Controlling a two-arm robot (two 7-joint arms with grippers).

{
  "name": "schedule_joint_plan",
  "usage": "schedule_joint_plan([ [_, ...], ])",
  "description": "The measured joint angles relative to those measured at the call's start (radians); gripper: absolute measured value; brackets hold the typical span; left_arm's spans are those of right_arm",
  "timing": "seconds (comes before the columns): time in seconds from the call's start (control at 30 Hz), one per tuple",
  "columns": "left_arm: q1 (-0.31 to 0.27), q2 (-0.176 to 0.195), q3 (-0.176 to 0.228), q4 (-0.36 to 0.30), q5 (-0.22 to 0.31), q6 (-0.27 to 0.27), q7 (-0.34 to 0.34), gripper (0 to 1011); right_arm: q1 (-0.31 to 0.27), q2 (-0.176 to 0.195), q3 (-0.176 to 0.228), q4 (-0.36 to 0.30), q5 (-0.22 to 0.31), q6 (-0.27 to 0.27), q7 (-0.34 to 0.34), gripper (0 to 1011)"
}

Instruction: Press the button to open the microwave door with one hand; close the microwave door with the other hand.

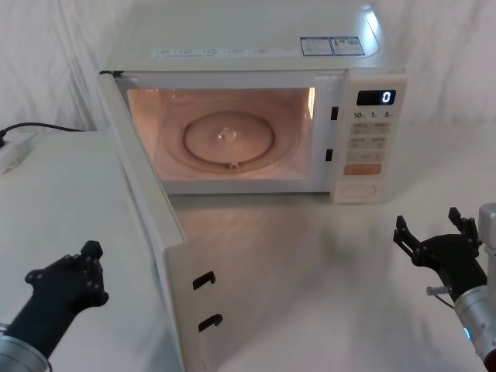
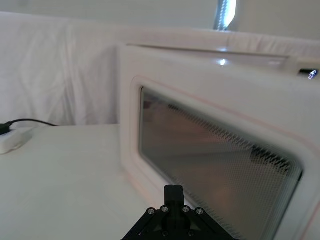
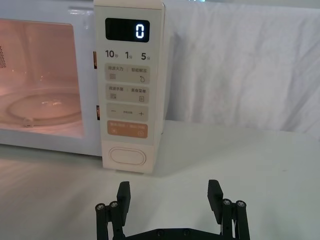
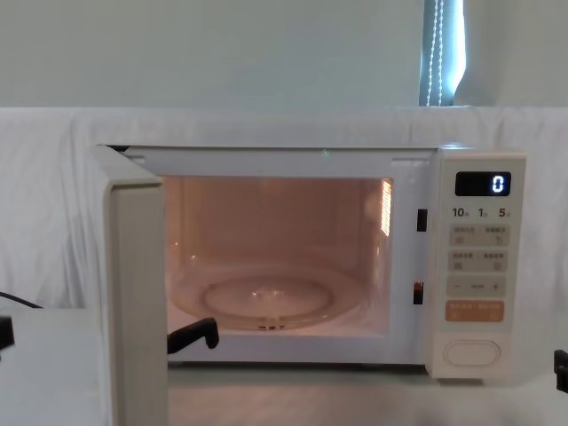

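The microwave door (image 1: 151,225) stands wide open, swung out toward me on its left hinge; its cream frame and dark window (image 2: 215,165) face my left gripper (image 2: 172,197). That black gripper (image 1: 87,271) hovers low to the left of the door's outer face, apart from it, fingers together. My right gripper (image 1: 430,229) hangs open in front of the control panel, a short way back from the oval door button (image 3: 128,155), with nothing between its fingers (image 3: 215,192). In the chest view the door (image 4: 138,293) shows edge-on.
The lit cavity holds a glass turntable (image 1: 229,139). A white power strip (image 1: 15,151) with a black cable lies at the far left of the table. A white cloth hangs behind the microwave (image 4: 355,160).
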Motion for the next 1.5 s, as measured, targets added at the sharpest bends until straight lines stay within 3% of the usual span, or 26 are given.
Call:
schedule_joint_plan([
  [0.33, 0.021, 0.067, -0.070, -0.096, -0.146, 0.080, -0.076, 0, 0.000, 0.000, 0.000, 0.000, 0.000, 0.000, 0.000, 1002],
  [0.63, -0.023, 0.109, -0.073, -0.112, -0.223, 0.130, -0.100, 0, 0.000, 0.000, 0.000, 0.000, 0.000, 0.000, 0.000, 1002],
  [1.1, -0.161, 0.146, 0.025, -0.047, -0.234, 0.167, -0.079, 0, 0.000, 0.000, 0.000, 0.000, 0.000, 0.000, 0.000, 1002],
  [1.5, -0.252, 0.121, 0.125, -0.012, -0.232, 0.164, -0.030, 0, 0.000, 0.000, 0.000, 0.000, 0.000, 0.000, 0.000, 1002],
])
